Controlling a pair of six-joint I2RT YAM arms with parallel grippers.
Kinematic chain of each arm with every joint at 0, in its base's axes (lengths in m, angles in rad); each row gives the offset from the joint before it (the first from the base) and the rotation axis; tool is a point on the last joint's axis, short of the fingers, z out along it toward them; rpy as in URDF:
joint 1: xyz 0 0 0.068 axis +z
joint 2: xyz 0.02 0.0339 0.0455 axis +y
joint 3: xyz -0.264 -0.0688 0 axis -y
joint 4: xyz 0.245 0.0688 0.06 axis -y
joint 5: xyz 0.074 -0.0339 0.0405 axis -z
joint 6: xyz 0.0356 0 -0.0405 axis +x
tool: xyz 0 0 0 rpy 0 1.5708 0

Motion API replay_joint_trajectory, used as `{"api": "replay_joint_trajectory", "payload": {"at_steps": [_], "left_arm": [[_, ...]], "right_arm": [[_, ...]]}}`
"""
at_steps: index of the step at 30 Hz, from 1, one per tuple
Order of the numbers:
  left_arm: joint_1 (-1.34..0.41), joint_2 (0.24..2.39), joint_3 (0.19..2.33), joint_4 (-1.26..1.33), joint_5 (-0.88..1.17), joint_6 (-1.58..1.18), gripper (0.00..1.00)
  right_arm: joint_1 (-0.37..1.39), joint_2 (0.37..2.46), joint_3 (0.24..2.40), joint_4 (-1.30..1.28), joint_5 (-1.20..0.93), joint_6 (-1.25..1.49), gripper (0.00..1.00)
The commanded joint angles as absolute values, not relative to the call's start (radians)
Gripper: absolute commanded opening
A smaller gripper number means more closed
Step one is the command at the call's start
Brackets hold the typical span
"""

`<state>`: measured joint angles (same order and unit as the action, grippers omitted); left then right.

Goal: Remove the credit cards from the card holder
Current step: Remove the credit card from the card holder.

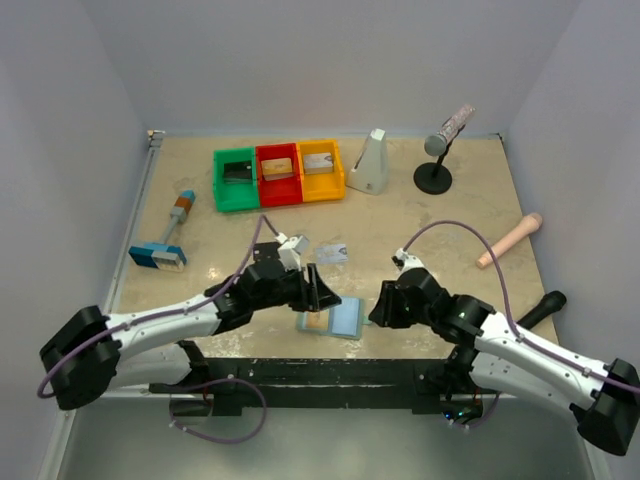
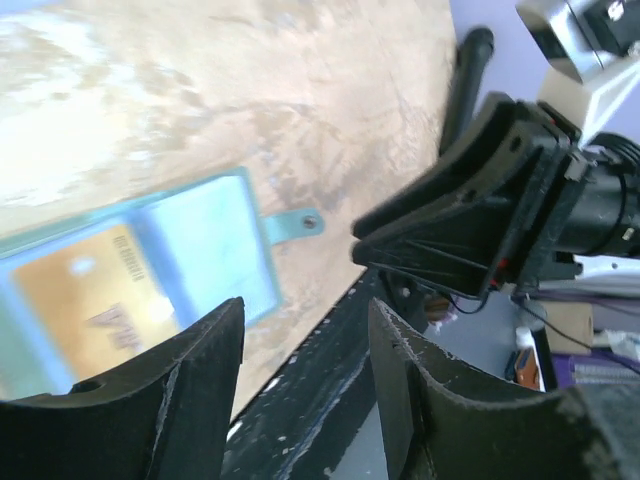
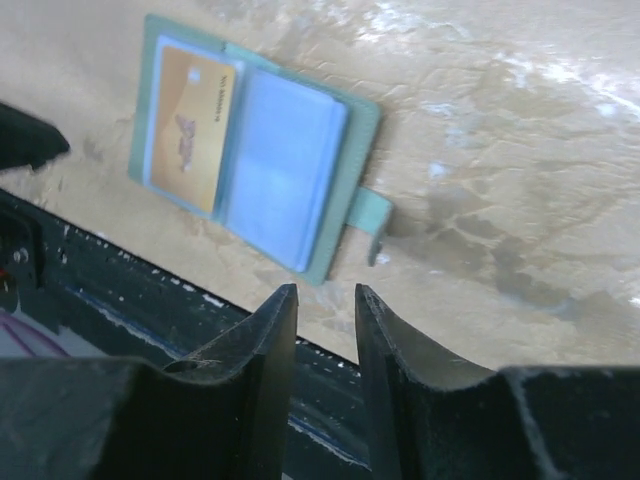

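At the near table edge, left gripper (image 2: 305, 310) is parted and empty over the left side of the open card holder (image 2: 215, 240). Right gripper (image 3: 325, 292) is empty too, with only a narrow gap between its fingers, just right of the holder's snap tab (image 3: 368, 215). Orange-gold card (image 3: 190, 125) sits in the holder's left pocket; silver-grey card (image 1: 332, 252) lies loose on the table (image 1: 450, 240) just behind the holder.
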<state>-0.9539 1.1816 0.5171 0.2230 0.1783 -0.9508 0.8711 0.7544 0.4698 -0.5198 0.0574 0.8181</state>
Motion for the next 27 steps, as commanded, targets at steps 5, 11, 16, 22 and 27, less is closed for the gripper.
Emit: {"api": "replay_joint_trajectory", "payload": {"at_steps": [5, 11, 16, 22, 27], "left_arm": [[-0.825, 0.864, 0.287, 0.081, 0.078, -0.953, 0.56], [-0.813, 0.837, 0.216, 0.133, 0.095, -0.96, 0.49], [-0.81, 0.916, 0.212, 0.204, 0.136, -0.966, 0.33], [-0.805, 0.98, 0.215, 0.267, 0.156, -0.968, 0.24], [-0.805, 1.014, 0.225, 0.29, 0.172, -0.965, 0.22]], "right_arm": [[0.953, 1.032, 0.624, -0.28, -0.078, 0.768, 0.12], [0.954, 1.238, 0.608, -0.057, -0.144, 0.877, 0.09], [0.951, 1.321, 0.571, -0.008, -0.132, 0.946, 0.09], [0.943, 1.353, 0.529, -0.023, -0.095, 0.977, 0.1], [0.937, 1.38, 0.538, -0.054, -0.08, 0.947, 0.13]]}}
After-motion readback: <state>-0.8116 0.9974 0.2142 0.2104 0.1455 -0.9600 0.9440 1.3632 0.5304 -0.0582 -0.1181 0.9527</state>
